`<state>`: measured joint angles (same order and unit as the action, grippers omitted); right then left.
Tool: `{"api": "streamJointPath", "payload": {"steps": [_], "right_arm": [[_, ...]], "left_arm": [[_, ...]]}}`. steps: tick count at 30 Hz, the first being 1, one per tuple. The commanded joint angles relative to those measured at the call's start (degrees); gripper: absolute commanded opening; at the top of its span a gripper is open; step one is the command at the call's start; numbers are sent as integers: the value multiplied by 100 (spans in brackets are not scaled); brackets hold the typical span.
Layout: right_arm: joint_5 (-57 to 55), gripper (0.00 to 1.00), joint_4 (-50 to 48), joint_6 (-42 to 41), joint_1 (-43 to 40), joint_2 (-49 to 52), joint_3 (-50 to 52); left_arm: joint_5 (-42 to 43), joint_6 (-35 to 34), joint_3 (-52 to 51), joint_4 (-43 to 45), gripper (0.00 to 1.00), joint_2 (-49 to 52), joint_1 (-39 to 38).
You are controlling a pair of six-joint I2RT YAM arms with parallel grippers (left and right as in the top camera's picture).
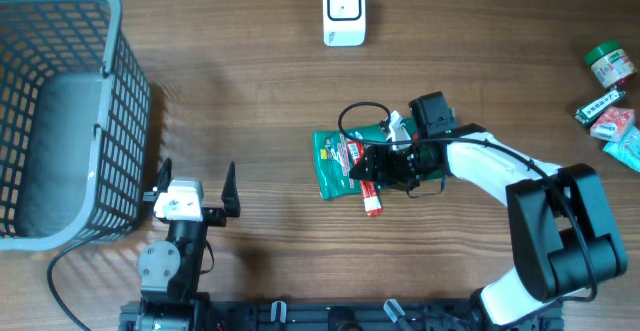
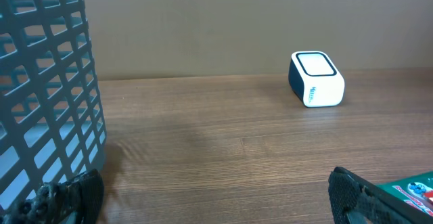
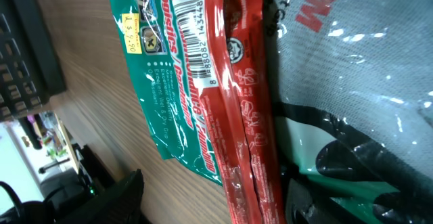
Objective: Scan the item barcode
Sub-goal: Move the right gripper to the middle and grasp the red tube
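Right of centre on the worktop (image 1: 250, 71), the right tool (image 1: 385, 168) hangs low over a green packet (image 1: 333, 161). Its fingers stand either side of a red stick (image 1: 372, 201) lying across that packet; whether they pinch it or sit loose I cannot tell. Seen from the wrist, a barcode (image 3: 191, 31) shows face up on the red stick. A shiny grey wrapper (image 3: 352, 75) with red letters lies beside the stick. At twelve o'clock from the packet, well apart, sits a small white scanner (image 1: 343, 11). At nine o'clock the left tool (image 1: 197, 176) rests with its fingers spread wide, holding nothing. At ten o'clock stands a grey mesh basket (image 1: 125, 101). At two o'clock, near the worktop's edge, lie a green-lidded jar (image 1: 610, 64) and a few small packets (image 1: 612, 121).
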<state>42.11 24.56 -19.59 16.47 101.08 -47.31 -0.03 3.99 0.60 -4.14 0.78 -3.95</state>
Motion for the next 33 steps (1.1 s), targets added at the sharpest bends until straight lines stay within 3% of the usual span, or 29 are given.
{"api": "streamJointPath", "payload": {"steps": [1, 5, 9, 20, 33], "right_arm": [[-997, 64, 396, 138, 72, 442, 308], [-1263, 29, 448, 162, 72, 448, 319], [-1316, 5, 487, 177, 72, 446, 319], [-748, 5, 680, 363, 70, 153, 44], [-752, 5, 1906, 1259, 74, -3871, -197]], "left_arm": [[87, -33, -28, -15, 100, -50, 22], [87, -33, -28, -15, 100, -50, 22], [87, -33, -28, -13, 100, -50, 20], [87, -33, -28, -15, 100, -50, 22], [87, -33, -28, -15, 100, -50, 22]]}}
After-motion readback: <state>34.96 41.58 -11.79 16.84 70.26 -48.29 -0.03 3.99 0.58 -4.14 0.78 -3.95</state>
